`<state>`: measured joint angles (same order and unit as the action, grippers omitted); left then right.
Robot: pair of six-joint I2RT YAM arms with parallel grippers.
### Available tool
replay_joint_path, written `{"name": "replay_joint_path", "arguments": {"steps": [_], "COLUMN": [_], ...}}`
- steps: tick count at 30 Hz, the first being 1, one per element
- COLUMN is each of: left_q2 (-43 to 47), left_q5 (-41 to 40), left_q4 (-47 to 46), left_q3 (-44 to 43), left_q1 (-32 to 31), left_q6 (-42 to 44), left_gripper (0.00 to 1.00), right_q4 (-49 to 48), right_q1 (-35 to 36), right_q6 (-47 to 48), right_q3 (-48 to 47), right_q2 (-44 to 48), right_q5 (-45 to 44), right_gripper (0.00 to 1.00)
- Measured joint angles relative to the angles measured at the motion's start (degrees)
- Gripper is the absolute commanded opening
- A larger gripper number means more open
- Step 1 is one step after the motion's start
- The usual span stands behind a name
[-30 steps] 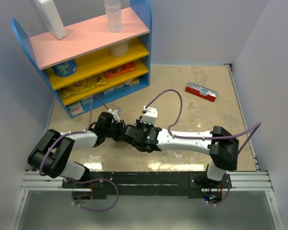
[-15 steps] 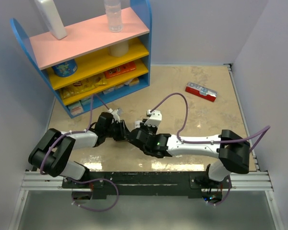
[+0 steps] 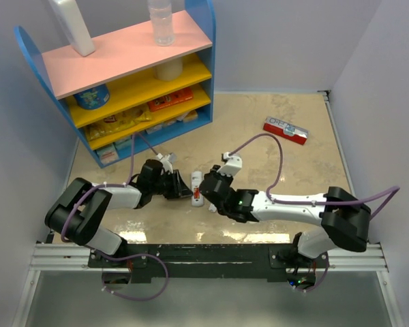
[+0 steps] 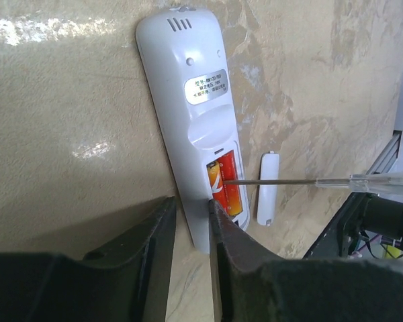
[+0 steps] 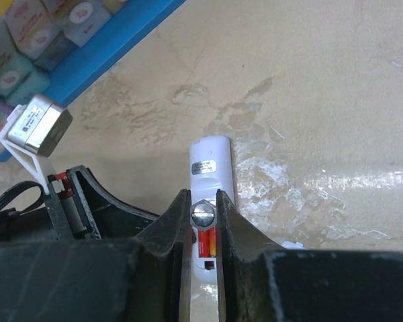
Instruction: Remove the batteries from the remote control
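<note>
White slim plastic remote control (image 4: 188, 127) is lying back-up on the glossy beige marbled tabletop (image 4: 60, 174), near the front edge between the two arms. Its smooth rounded body is carrying a silver rectangular label (image 4: 205, 87) and small vent slots at one end. The long axis is running roughly near-to-far in the top view: the vented end is pointing toward the far side and the open bay end toward the arm bases. Red-orange cylindrical batteries (image 4: 223, 181) are sitting in the recessed bay. The small white plastic cover (image 4: 267, 196) is lying just beside the remote, apart from it. The left gripper (image 4: 190, 204) is running a narrow gap, its black fingers pinching the remote's side edge by the bay. The right gripper (image 5: 202, 196) is clamping a clear-handled screwdriver (image 4: 363, 182), whose thin metal shaft is reaching across with its tip touching the batteries.
</note>
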<state>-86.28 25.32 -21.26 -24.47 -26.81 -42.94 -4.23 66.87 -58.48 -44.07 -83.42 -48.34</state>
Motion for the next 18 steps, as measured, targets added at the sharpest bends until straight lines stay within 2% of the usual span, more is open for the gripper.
{"name": "replay_joint_path", "arguments": {"steps": [9, 12, 18], "left_q2": [0.07, 0.22, 0.66], "left_q5": [-0.24, -0.46, -0.66], "left_q4": [-0.11, -0.11, -0.55], "left_q3": [0.00, 0.00, 0.33], "left_q1": [-0.37, -0.39, -0.59], "left_q6": [-0.81, -1.05, -1.73], "left_gripper": [0.19, 0.17, 0.13], "right_q4": [20.41, 26.84, 39.65], "right_q1": [4.63, 5.70, 6.32], "right_q6": [6.36, 3.19, -10.43], "right_q3": [-22.32, -26.91, -32.61], "right_q2": [-13.40, -16.39, -19.67], "right_q5": [-5.84, -8.35, -11.61], "right_gripper": [0.00, 0.00, 0.00]}}
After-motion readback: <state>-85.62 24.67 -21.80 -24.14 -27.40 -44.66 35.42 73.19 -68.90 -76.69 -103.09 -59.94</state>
